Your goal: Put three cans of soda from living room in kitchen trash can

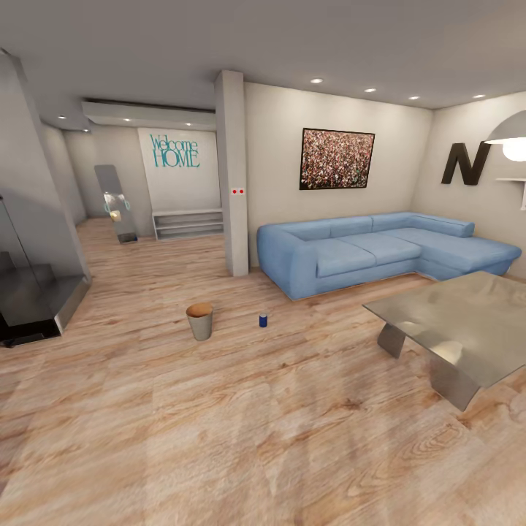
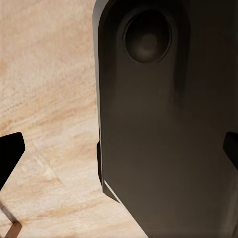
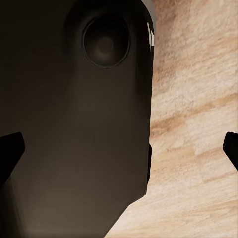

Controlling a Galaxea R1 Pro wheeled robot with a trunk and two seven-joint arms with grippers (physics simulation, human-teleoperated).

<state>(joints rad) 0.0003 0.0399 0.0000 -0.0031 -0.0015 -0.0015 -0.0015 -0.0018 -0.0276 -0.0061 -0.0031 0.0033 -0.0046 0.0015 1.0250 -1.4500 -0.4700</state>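
Left fingers [image 2: 11,151] spread over plank floor [image 2: 49,74]; blue can [image 1: 263,320] beside bin [image 1: 199,321].

Matt wood-plank floor [image 1: 292,438]; glossy metallic low table [image 1: 467,329]; cloth sofa [image 1: 365,252].

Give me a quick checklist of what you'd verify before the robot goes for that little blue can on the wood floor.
1. Small dark blue soda can upright on the pale wood plank floor: ok.
2. Grey tapered bin with tan-brown rim upright, mouth open: ok.
3. Can and bin apart, not touching: ok.
4. Floor between camera and can free of obstacles: ok; the grey low table sits off to the right.
5. Left gripper and right gripper empty, fingertips spread at the wrist views' edges: ok.
6. The two orange cans located: not ok.
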